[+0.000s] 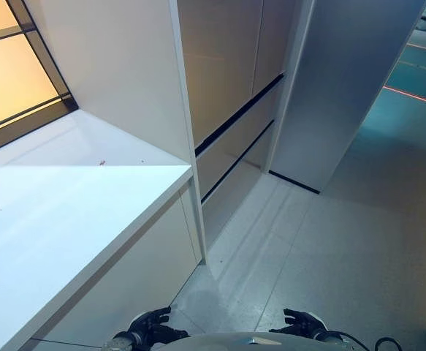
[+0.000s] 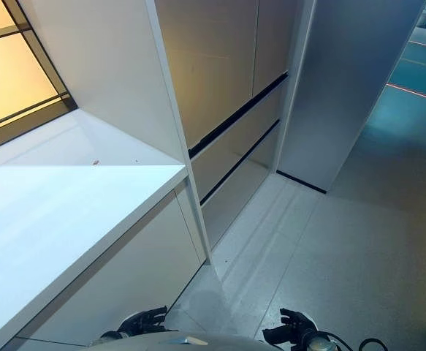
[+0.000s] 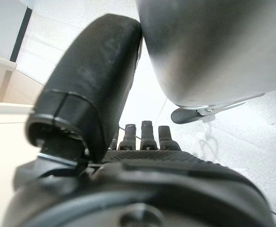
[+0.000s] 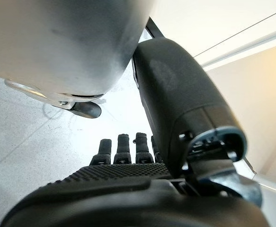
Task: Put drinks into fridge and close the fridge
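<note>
A tall grey cabinet-like unit stands at the far right with its front shut; I cannot tell whether it is the fridge. Beside it are beige drawer fronts with dark gaps between them, all shut. My left hand hangs low at the bottom of the eye views, next to the counter's side. In the left wrist view its fingers are straight and hold nothing. My right hand hangs low over the floor. In the right wrist view its fingers are straight and hold nothing.
A white counter runs along the left, with a window behind it and a white upright panel at its far end. Grey speckled floor stretches ahead, with a red line further off.
</note>
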### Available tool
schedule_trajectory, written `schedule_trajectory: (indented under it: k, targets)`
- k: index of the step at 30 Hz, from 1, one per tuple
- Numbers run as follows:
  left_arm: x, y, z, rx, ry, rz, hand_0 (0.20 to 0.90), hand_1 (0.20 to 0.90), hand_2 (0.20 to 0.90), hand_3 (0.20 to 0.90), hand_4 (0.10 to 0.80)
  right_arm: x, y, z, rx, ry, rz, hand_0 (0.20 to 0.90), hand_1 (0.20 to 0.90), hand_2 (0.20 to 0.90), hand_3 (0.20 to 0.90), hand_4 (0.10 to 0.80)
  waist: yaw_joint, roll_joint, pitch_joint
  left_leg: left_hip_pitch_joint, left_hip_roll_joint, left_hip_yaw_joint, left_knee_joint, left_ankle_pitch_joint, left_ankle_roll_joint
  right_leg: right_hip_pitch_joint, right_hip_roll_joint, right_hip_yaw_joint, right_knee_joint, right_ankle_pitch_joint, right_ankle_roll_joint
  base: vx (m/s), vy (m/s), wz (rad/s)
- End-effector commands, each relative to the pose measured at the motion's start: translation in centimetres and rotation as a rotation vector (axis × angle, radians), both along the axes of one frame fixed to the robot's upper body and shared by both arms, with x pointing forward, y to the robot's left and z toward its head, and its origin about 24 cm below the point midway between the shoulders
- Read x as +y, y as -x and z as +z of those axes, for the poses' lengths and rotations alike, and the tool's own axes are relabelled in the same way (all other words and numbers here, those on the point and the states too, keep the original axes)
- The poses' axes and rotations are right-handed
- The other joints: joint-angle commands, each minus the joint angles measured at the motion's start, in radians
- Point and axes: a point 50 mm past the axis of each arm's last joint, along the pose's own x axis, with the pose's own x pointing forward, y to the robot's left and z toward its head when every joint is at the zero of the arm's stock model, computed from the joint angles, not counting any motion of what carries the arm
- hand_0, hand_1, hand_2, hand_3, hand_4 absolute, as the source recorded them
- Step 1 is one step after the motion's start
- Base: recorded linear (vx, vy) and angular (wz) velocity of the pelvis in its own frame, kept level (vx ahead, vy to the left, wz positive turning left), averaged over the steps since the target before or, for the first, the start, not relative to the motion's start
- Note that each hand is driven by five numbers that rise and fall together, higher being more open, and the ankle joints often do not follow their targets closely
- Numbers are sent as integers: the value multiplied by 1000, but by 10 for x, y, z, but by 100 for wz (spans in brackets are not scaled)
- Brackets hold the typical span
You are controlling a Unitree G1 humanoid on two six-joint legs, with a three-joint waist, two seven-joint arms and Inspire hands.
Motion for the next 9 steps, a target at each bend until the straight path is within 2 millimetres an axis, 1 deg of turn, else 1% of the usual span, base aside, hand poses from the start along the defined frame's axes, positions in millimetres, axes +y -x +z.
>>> schedule_trajectory:
  k: [1,6,7,8,9]
  targets:
    - [-2,-26,5,-68,3,-38,900,900,900,900,800,-1,-16,4,-39,3,31,900,900,900,900,800,11,-7,37,13,-87,14,62,-152,69,-36,40,-76,106,-80,6,0,0,0]
    - [-4,-25,5,-60,29,-21,900,900,900,900,800,-1,-16,4,-40,6,34,900,900,900,900,800,13,-6,36,16,-88,12,59,-153,70,-32,39,-79,104,-82,5,0,0,0]
    - [-3,-25,5,-61,23,-23,785,785,785,765,665,-1,-16,4,-41,6,33,900,900,900,900,800,14,-6,36,17,-88,12,58,-152,70,-32,40,-79,105,-81,5,0,0,0]
    - [-3,-25,5,-61,23,-23,785,785,785,765,665,-1,-16,4,-41,6,33,900,900,900,900,800,14,-6,36,17,-88,12,58,-152,70,-32,40,-79,105,-81,5,0,0,0]
    - [-3,-25,5,-60,13,-25,900,900,900,900,800,-1,-16,4,-40,5,32,900,900,900,900,800,14,-6,34,17,-88,13,57,-152,70,-32,40,-79,105,-82,5,0,0,0]
